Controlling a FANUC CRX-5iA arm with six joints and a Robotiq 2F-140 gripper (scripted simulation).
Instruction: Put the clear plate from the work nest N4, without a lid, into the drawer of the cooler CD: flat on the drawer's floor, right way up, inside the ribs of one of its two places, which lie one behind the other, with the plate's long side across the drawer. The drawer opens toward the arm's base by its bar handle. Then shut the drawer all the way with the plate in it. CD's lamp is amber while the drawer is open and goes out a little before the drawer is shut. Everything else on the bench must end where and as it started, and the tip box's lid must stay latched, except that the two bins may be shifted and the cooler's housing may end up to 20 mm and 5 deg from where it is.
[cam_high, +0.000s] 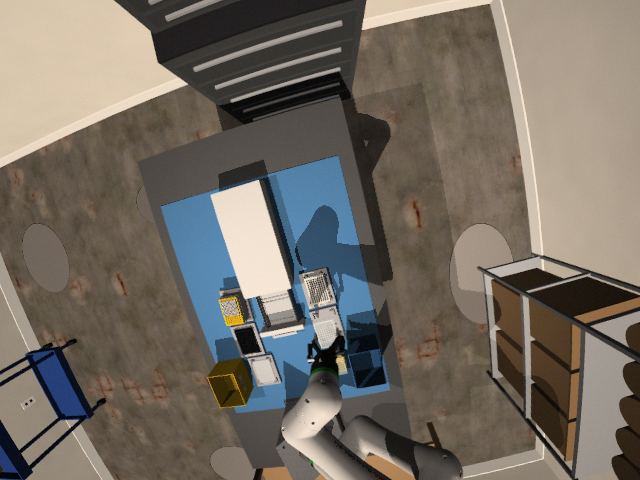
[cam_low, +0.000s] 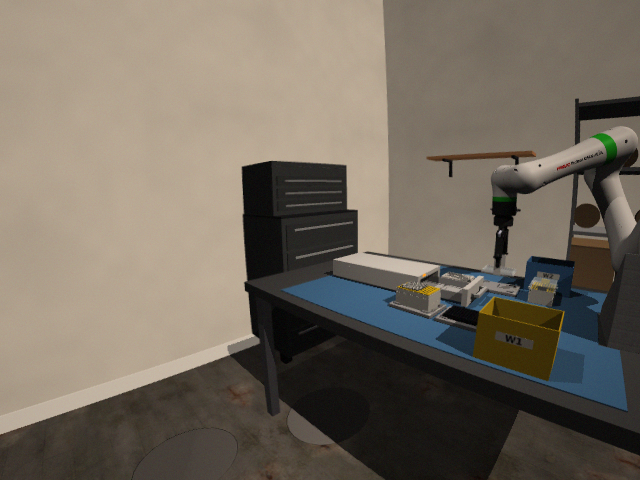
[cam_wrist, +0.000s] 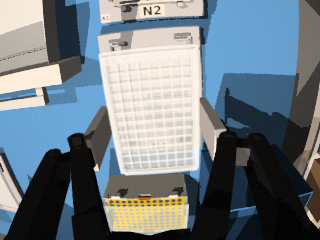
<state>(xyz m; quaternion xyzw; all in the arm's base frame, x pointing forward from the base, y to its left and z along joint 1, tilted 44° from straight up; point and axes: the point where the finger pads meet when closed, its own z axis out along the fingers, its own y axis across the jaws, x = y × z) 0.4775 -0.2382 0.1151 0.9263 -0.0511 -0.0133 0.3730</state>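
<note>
My gripper (cam_wrist: 154, 114) is shut on the clear plate (cam_wrist: 150, 100), gripping its two long sides. The plate is a white-gridded well plate without a lid and lies level. It hangs a little above its grey work nest (cam_low: 504, 287), as the exterior view shows (cam_low: 498, 269). From above the plate (cam_high: 326, 333) sits just right of the cooler's open drawer (cam_high: 280, 310). The cooler CD (cam_high: 251, 237) is a long white box. Its drawer (cam_low: 462, 286) is pulled out toward the arm's base and looks empty. A small amber lamp (cam_low: 435, 269) glows on the cooler's front.
A yellow tip rack (cam_wrist: 146, 212) and the blue bin W2 (cam_high: 367, 366) stand near the arm. Left of the drawer are the yellow tip box (cam_high: 231, 310), a black plate (cam_high: 246, 339) and yellow bin W1 (cam_high: 230, 382).
</note>
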